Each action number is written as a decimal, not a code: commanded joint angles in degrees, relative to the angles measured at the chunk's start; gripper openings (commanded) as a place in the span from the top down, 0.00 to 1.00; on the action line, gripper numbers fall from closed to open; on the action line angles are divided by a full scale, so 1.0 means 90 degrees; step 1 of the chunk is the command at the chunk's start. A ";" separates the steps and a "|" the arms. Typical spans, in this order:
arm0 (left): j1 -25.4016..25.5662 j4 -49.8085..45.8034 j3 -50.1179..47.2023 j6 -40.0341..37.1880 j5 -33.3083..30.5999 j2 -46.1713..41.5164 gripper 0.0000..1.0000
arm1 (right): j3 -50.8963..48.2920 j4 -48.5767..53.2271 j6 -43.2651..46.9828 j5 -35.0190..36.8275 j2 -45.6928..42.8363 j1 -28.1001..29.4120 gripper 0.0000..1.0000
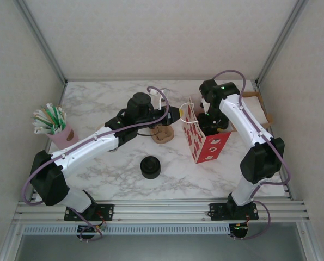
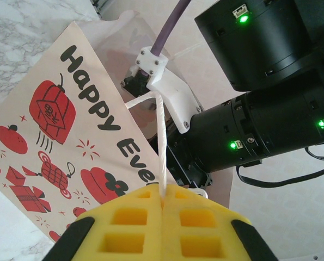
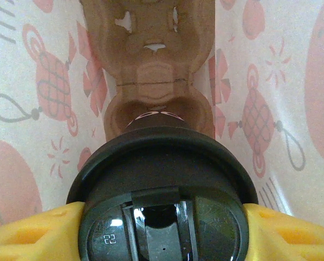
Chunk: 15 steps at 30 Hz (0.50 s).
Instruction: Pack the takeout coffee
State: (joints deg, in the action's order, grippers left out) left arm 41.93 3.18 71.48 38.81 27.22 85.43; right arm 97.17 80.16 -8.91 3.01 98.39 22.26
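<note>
The takeout coffee [image 3: 162,179], seen by its round black lid, hangs inside the paper bag [image 3: 270,81] over a brown cardboard cup carrier [image 3: 151,49] on the bag's floor. My right gripper [image 3: 162,217] is shut on it, with a yellow finger [image 3: 25,234] pressed to each side of the lid. In the top view the right gripper [image 1: 212,124] reaches down into the red-and-white printed bag [image 1: 208,144]. My left gripper [image 2: 163,190] is shut on the bag's white string handle [image 2: 160,141], holding it at the bag's left edge [image 1: 175,114].
A black takeout cup with a lid sits in front of the left arm. A brown cardboard piece [image 1: 163,133] lies just left of the bag. A pink cup of straws [image 1: 55,128] stands at the far left. Flat cardboard [image 1: 255,106] lies at the back right.
</note>
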 commanded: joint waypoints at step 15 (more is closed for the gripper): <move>0.0066 -0.0041 0.0085 -0.0093 -0.0066 -0.0165 0.98 | -0.0216 -0.0519 0.0092 0.0084 0.0025 -0.0099 0.33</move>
State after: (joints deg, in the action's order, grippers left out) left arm 41.93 3.16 71.48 38.81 27.22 85.43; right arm 96.60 76.86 -8.47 3.36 98.48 22.09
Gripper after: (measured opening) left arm 0.042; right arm 0.669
